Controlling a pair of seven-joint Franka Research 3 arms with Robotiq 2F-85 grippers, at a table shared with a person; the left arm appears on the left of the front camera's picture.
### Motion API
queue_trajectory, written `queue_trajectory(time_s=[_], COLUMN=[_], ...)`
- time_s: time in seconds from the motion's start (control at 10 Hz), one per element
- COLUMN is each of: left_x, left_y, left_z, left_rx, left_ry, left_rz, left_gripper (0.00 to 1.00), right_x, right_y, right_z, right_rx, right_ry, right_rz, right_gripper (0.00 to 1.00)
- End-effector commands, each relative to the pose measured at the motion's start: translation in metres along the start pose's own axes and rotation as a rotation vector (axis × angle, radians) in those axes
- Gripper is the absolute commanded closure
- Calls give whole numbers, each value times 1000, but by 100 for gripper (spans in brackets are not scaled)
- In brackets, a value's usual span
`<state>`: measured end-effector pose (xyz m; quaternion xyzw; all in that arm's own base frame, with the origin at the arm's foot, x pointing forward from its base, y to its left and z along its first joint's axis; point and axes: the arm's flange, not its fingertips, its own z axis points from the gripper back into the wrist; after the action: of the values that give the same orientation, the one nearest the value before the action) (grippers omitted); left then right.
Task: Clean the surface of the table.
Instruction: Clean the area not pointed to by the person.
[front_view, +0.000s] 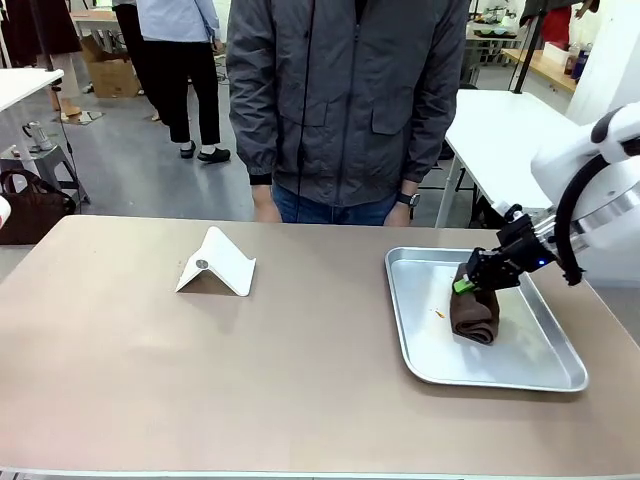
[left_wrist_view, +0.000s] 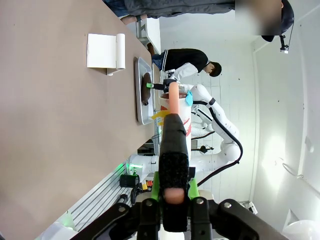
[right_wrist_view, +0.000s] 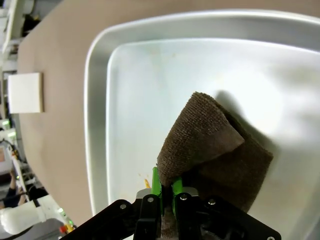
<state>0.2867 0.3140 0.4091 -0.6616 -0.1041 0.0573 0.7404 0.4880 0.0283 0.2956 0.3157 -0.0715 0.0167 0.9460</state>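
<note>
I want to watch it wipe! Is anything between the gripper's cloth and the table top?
The right gripper is shut on the brown cloth inside the silver tray, so the tray's raised rim lies between cloth and bare table. Farther left, a white folded stand rests on the table.

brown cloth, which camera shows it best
The right wrist view: the brown cloth fills the middle, folded, pinched by the right gripper in the tray. The front view shows it small; the left wrist view, a distant brown sliver.
</note>
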Motion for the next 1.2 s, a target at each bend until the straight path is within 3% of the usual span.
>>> queue_trajectory(time_s=[0.0,0.4,0.6,1.1], left_x=[-4,-4,-4,-4], left_y=[-3,-3,-3,-3], left_z=[-3,-3,-3,-3], left_rx=[-2,-2,-2,-2], left_ry=[-5,-5,-5,-5], left_rz=[-1,-1,-1,-1], left_gripper=[78,78,78,78], right_x=[8,18,24,39], right_y=[6,35,45,21], right_z=[-16,-44,-49,-44], right_rx=[73,137,67,8], right_ry=[9,52,0,-72], right_rz=[54,155,207,159], right_gripper=[91,91,91,91])
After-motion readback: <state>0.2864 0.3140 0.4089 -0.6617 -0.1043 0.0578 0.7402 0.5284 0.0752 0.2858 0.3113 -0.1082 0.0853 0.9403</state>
